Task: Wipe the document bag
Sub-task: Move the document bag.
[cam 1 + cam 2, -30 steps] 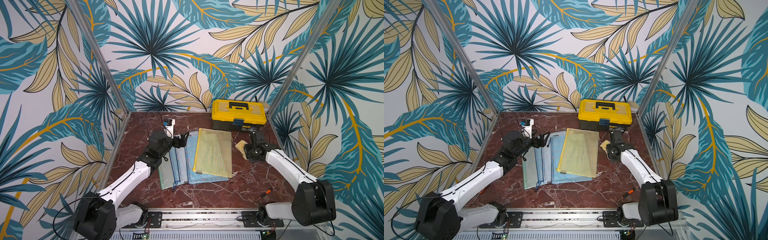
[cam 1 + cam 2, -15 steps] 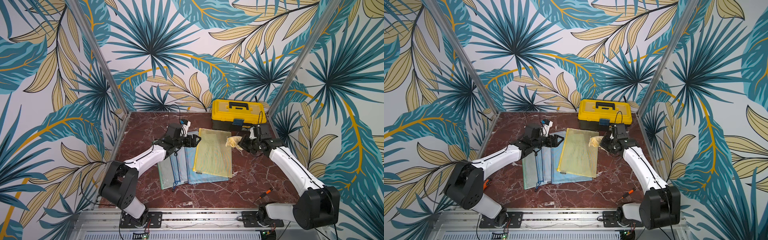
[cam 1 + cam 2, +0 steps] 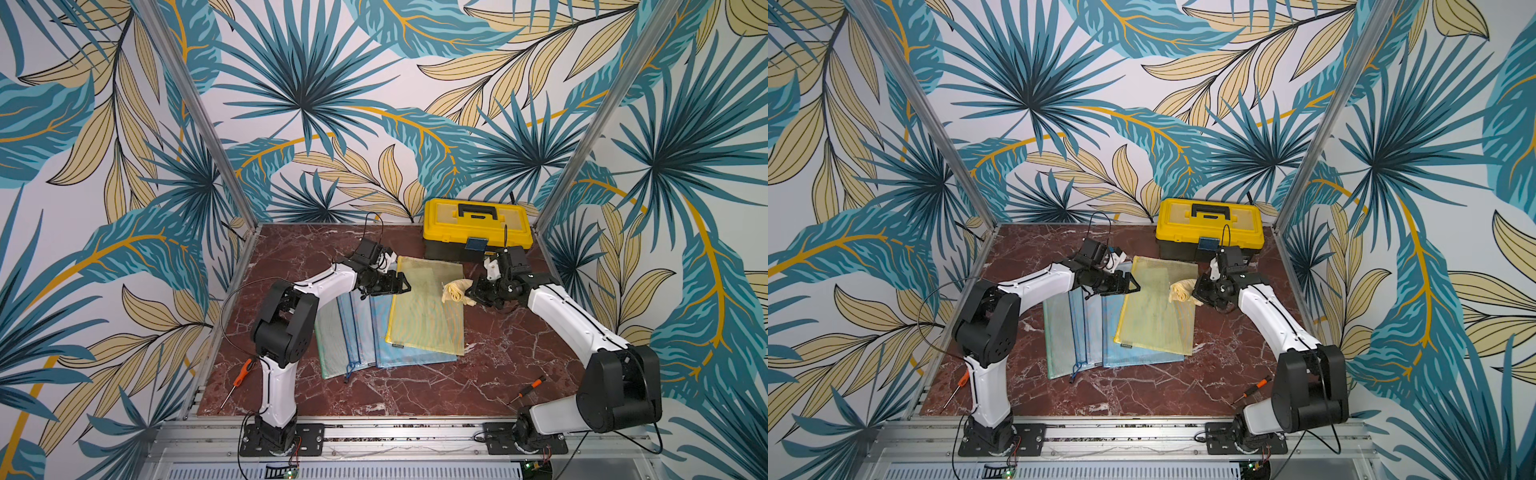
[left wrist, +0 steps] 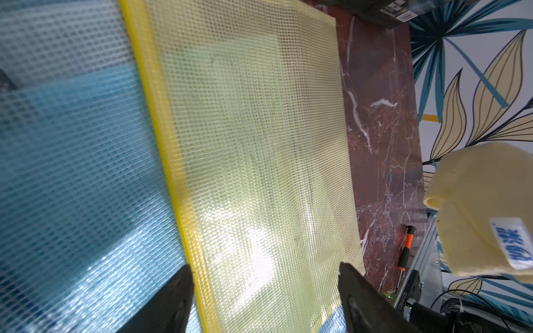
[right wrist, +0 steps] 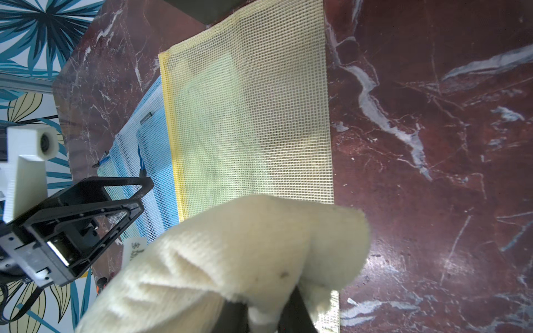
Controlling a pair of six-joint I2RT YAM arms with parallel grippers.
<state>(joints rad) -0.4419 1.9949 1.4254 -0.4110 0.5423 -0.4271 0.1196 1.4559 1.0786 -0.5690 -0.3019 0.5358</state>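
Note:
The document bag (image 3: 424,316) is a yellow mesh pouch lying flat on top of other pouches, seen in both top views (image 3: 1156,318) and both wrist views (image 4: 253,144) (image 5: 248,115). My left gripper (image 3: 401,284) (image 4: 264,268) hovers open over its far left corner, with nothing between the fingers. My right gripper (image 3: 473,291) (image 5: 262,314) is shut on a cream cloth (image 3: 455,291) (image 5: 230,259). The cloth hangs bunched just above the bag's far right edge. Whether it touches the bag I cannot tell.
Blue mesh pouches (image 3: 411,353) and a green one (image 3: 332,345) lie under the yellow bag. A yellow toolbox (image 3: 478,226) stands at the back right. Orange-handled screwdrivers lie at the front left (image 3: 239,376) and the front right (image 3: 528,388).
My left arm has swung right to the yellow bag's far left corner, and its jaws have narrowed a little. My right gripper has carried the cloth left, from the table to the bag's right edge.

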